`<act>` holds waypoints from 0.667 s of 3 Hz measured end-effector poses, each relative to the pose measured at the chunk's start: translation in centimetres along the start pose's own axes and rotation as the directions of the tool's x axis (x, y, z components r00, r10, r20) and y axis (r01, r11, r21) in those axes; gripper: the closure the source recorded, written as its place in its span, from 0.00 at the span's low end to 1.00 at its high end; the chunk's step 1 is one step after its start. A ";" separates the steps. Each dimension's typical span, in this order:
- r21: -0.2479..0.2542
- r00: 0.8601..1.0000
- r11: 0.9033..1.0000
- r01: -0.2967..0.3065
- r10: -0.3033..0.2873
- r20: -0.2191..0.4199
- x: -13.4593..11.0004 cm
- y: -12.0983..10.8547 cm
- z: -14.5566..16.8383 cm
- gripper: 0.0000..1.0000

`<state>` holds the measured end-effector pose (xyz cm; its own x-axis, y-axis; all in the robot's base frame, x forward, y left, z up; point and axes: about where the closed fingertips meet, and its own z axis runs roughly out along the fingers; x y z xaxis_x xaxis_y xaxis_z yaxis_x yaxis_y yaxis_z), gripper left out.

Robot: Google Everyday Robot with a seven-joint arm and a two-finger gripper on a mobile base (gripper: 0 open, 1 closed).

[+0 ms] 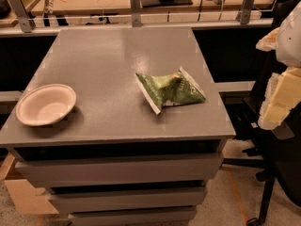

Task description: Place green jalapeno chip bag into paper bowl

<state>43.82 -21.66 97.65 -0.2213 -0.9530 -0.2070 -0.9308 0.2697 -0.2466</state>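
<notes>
A dim workshop: a grey cabinet top (108, 55) fills the scene, with three drawers (117, 171) below it, a cluttered wooden bench (94, 4) along the far side and a black office chair (282, 173) at the right.

The green chip bag (170, 89) lies crumpled and puffy on the right half of the top, toward the near edge. The white paper bowl (47, 105) sits upright and empty at the near left corner, well apart from the bag.

Your gripper (277, 100) shows only as pale, blocky shapes at the right edge of the scene, off the cabinet and above the chair. It holds nothing, and it is wide open.

Nothing is grasped yet, so the whole pick and carry is ahead of you. The slick, air-filled bag could slip from a shallow pinch. The bowl looks light and lies close to the near edge, so a nudge on arrival could push it off. The bag looks nearly bowl-wide, so an off-centre drop could leave it hanging over the rim.
</notes>
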 end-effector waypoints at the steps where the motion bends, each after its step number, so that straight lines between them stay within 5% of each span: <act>1: 0.000 1.000 1.000 0.000 0.000 0.000 0.0 0.0 0.0 0.00; 2: 0.002 0.999 0.999 0.038 -0.038 0.024 -0.8 -0.4 0.3 0.00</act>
<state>44.42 -20.91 97.65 -0.1786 -0.9590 -0.2198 -0.9380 0.2334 -0.2562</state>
